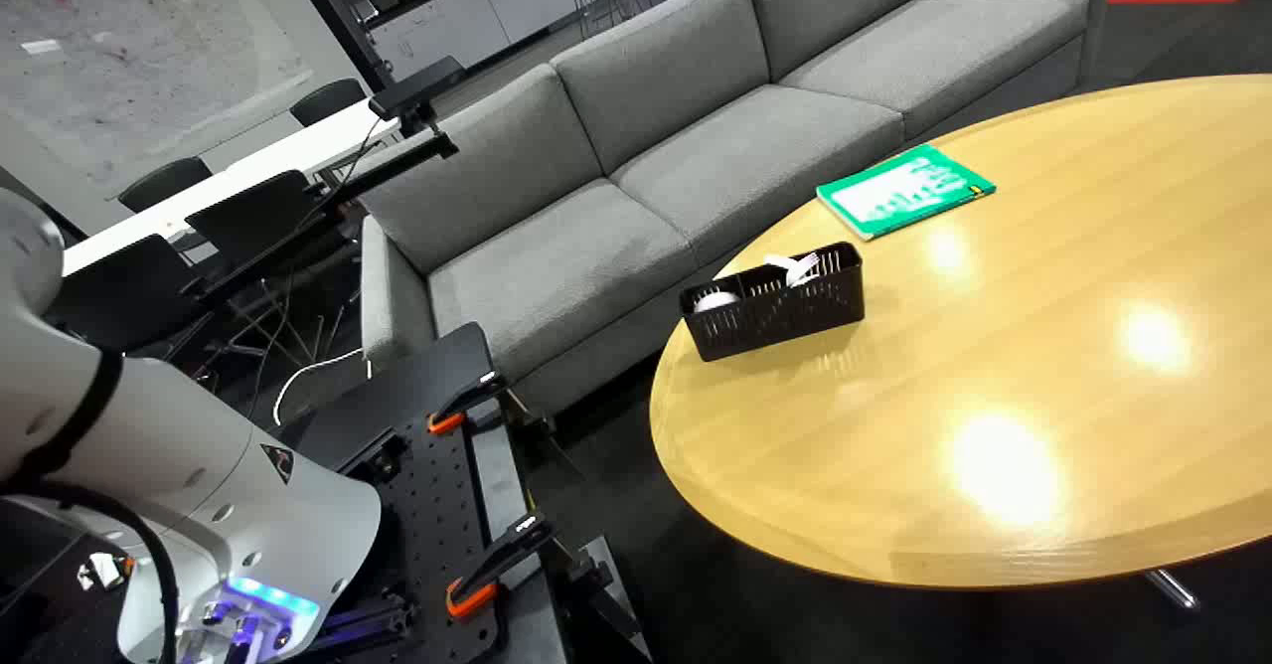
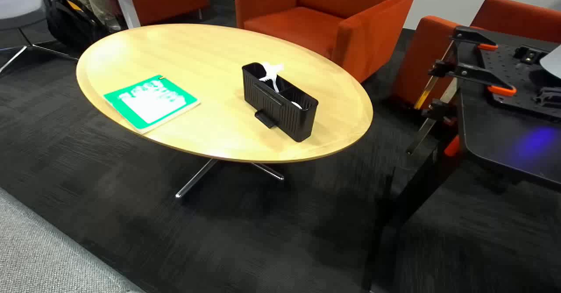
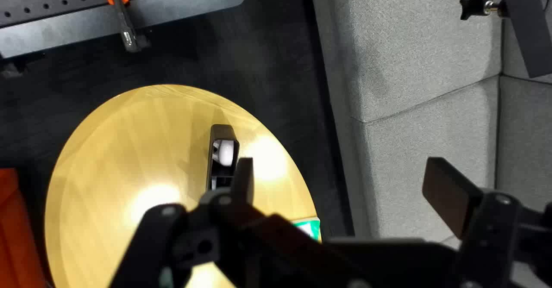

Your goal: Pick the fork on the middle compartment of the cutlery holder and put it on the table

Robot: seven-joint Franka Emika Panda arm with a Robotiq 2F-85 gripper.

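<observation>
Pincer (image 3: 346, 188) agape, green card (image 1: 906, 192) illegible

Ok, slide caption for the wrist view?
Open, empty jaws partly hide the black cutlery holder on the light-wood table, beside the grey sofa.

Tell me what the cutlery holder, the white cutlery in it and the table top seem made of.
Cutlery holder: probably moulded plastic, satin black; thin slotted walls and rounded corners suggest it.
White cutlery: likely plastic, opaque white with no metallic sheen; too bright to judge the finish.
Table top: wood, perhaps veneer or laminate, glossy; light grain and bright reflections show.
</observation>
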